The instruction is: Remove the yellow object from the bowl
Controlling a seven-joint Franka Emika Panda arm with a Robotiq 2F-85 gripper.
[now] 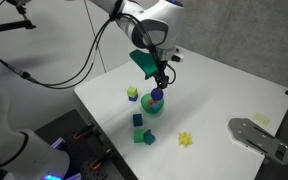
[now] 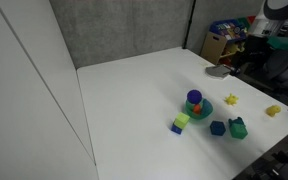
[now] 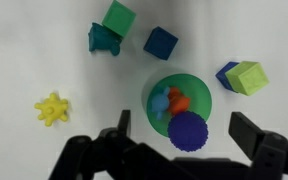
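Fingers spread wide and empty, pointing down over the bowl; yellow object lies apart.

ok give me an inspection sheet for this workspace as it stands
surface: white tabletop, flat, toys grouped in the middle
job's things: small yellow spiky star piece lies on the table, outside and apart from the round green bowl; the bowl holds a purple spiky ball, an orange piece and a light blue piece
clutter: green cube, teal block, dark blue cube, yellow-green cube against another blue block; flat grey object near the table edge
grippers: claw open, above the bowl, holding nothing
cables: black cables hang beside the table
surroundings: grey wall panel; cluttered boxes
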